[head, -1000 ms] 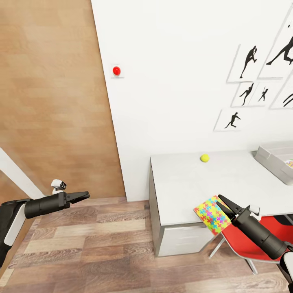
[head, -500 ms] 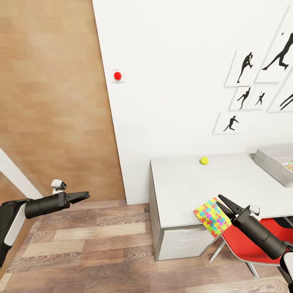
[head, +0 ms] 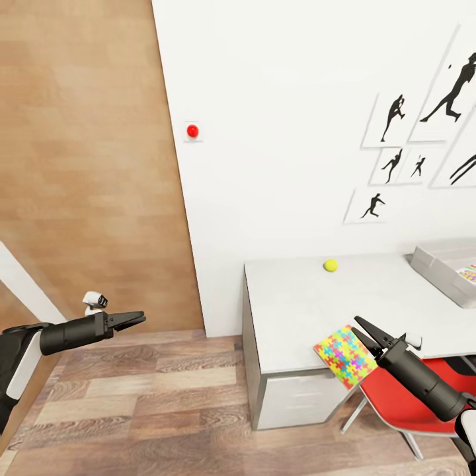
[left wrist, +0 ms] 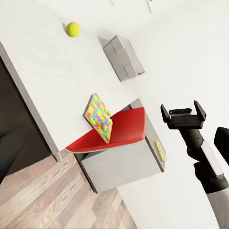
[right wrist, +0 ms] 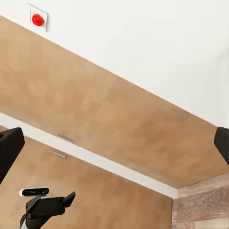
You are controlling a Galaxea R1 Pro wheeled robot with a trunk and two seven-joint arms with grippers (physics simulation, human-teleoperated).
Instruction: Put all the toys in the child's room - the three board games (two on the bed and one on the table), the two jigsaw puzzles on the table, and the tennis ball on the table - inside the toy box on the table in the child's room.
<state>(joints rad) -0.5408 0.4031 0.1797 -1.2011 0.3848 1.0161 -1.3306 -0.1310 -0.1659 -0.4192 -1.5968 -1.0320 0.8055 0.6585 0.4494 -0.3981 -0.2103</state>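
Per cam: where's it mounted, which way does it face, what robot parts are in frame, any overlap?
Head: on the head, looking forward and down at the table with tennis ball; left pincer and right pincer in frame.
Left wrist: faces the table and jigsaw puzzle; sees the right pincer.
Right wrist: faces the wood wall and red button; sees the left pincer.
Shared: head and left wrist both show ball, puzzle, toy box.

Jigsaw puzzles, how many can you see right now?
2. One jigsaw puzzle hangs over the table's front edge beside the right gripper. A second puzzle-patterned piece peeks from the toy box; more may be hidden there.
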